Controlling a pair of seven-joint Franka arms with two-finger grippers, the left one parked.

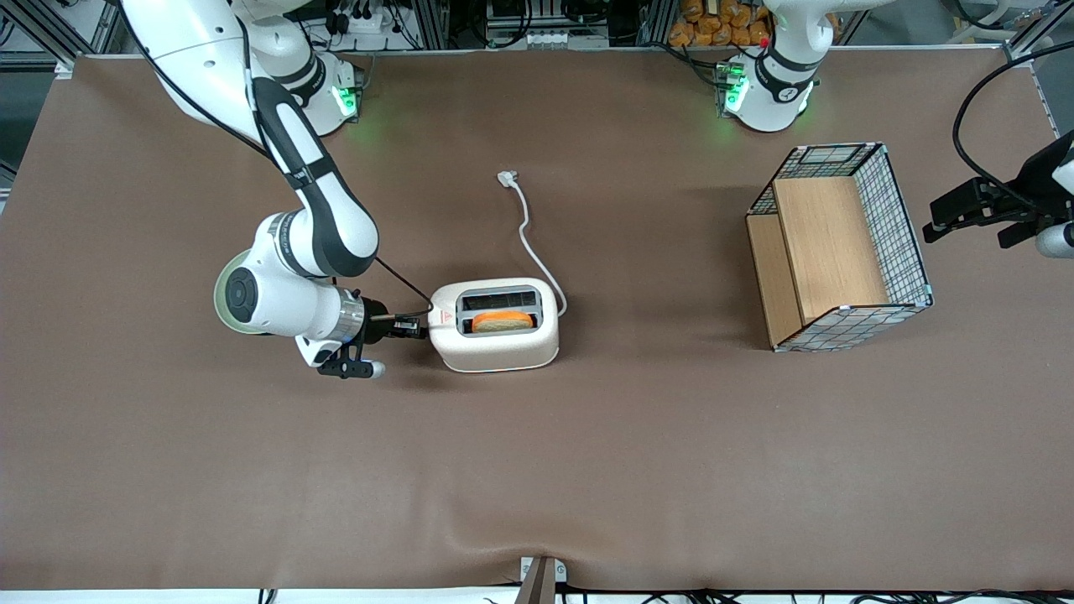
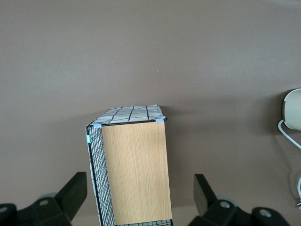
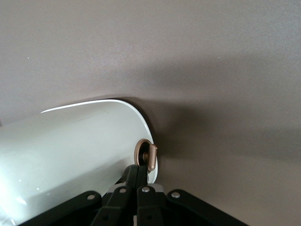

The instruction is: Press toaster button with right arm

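Note:
The cream-white toaster [image 1: 495, 344] stands mid-table with a slice of toast [image 1: 502, 321] in the slot nearer the front camera. The right arm [image 1: 315, 210] reaches down to it, wrist well above the table. Its black gripper [image 1: 417, 327] is at the toaster's narrow end by the red mark, fingers shut together with nothing between them. In the right wrist view the gripper [image 3: 139, 170] has its tips against the toaster [image 3: 70, 150] end, right beside the small round toaster button [image 3: 146, 153]. The button is hidden in the front view.
The toaster's white cord [image 1: 527, 231] runs away from the front camera to a loose plug [image 1: 507, 178]. A wire basket with wooden panels [image 1: 839, 247] lies toward the parked arm's end; it also shows in the left wrist view, basket [image 2: 134, 165].

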